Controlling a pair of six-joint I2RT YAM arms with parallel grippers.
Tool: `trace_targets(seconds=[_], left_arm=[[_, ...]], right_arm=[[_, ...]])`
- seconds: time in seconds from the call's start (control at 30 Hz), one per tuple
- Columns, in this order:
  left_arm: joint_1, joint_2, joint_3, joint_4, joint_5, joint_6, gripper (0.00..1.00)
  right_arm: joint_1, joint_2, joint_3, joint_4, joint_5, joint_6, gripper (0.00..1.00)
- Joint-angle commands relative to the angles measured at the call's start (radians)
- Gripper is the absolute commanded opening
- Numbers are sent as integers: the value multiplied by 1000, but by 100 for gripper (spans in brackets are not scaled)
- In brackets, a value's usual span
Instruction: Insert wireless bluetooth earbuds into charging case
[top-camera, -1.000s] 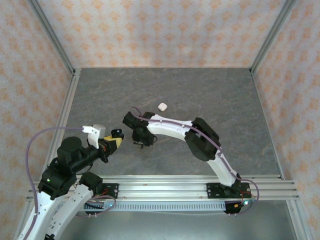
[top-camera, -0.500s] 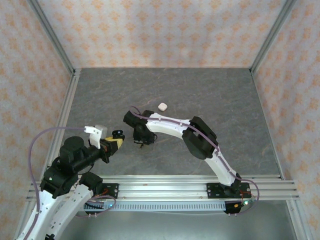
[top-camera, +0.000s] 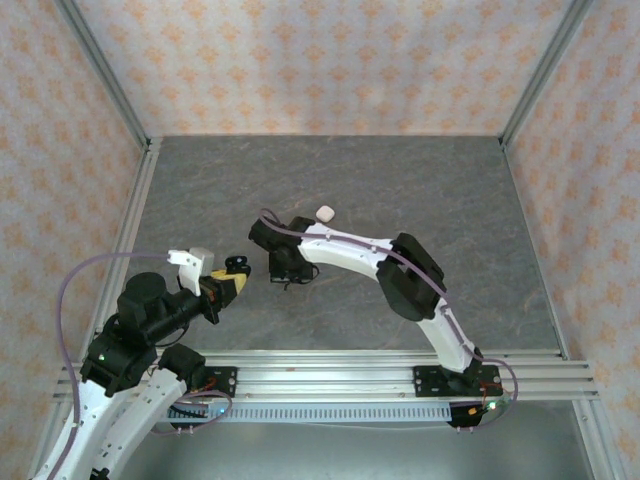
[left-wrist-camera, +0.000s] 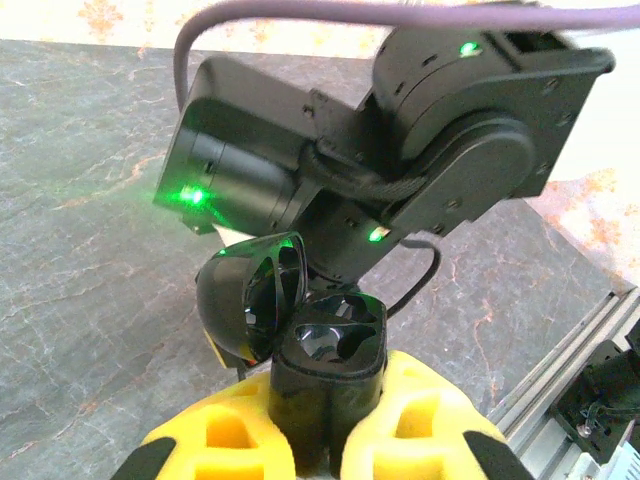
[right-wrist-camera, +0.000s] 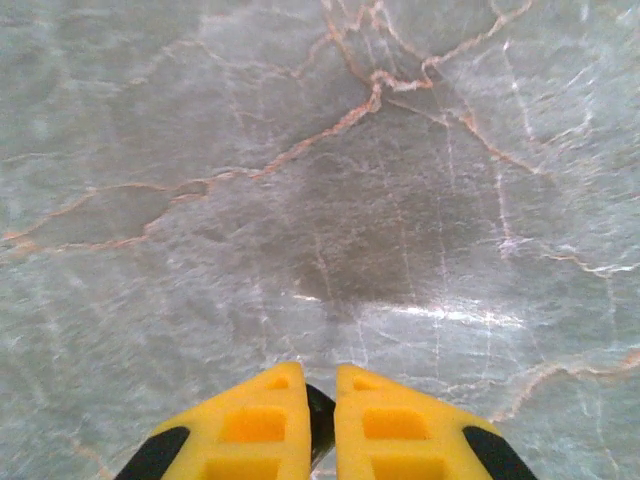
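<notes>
while the left gripper is clamped on the base of the black charging case, whose lid stands open and tipped to the left, the right gripper hangs low over the grey table. its yellow fingers are pressed nearly together on a black earbud, only a sliver of it visible. a white case lies beyond the right wrist.

no text, label or number readable anywhere, right arm housing seemingly unmarked
</notes>
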Motion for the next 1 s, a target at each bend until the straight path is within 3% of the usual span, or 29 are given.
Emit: trace_targets(seconds=[0.0,0.17,0.33,0.5,0.97], left_arm=[[5,5,-16,30,28,3,0],[5,-14,-22,22,43,-7,0],[5,-31,-26,68,153,8,0],[5,-2,-5,164,279,36,0],[2,179,78,423,392,58,0]], right_arm=[[-11,-37,-32,-9,39,-102,10],[-19,-57,-86,-17,53,-183,9],[-20,-156,-108,-1,102,-229,8],[-19,-328,-122,25,173,-279,7],[-17,-774,-258,226,193,-342,3]])
